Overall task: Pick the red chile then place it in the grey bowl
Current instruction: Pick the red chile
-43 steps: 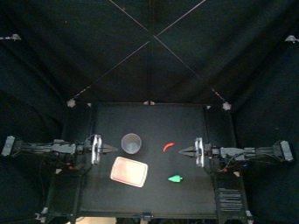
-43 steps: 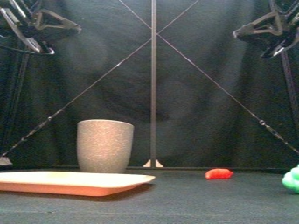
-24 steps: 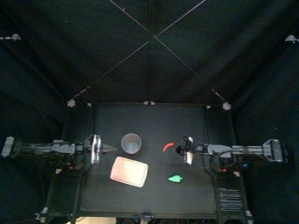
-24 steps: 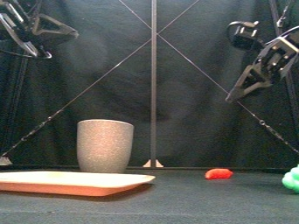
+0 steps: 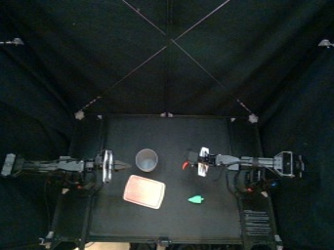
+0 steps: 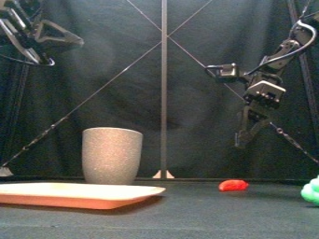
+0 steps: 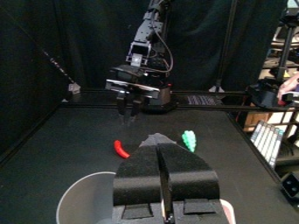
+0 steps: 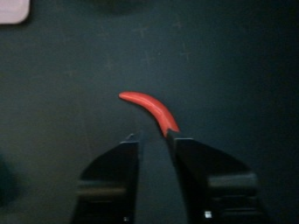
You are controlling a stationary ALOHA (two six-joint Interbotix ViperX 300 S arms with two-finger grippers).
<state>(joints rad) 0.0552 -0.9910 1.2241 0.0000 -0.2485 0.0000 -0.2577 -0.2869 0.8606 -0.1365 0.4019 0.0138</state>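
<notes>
The red chile lies on the black table right of the middle, curved, also in the right wrist view and partly under the arm from above. My right gripper hangs well above it, pointing down, jaws a small gap apart with nothing between them. The grey speckled cup stands upright to the chile's left. My left gripper rests high at the left, shut and empty.
A flat pink tray lies in front of the cup. A green toy sits near the front right. Open table lies between the cup and the chile.
The right arm has reached in from the right side toward the middle and lowered, so its gripper now hangs over the chile. The left arm, chile and cup have not moved.
</notes>
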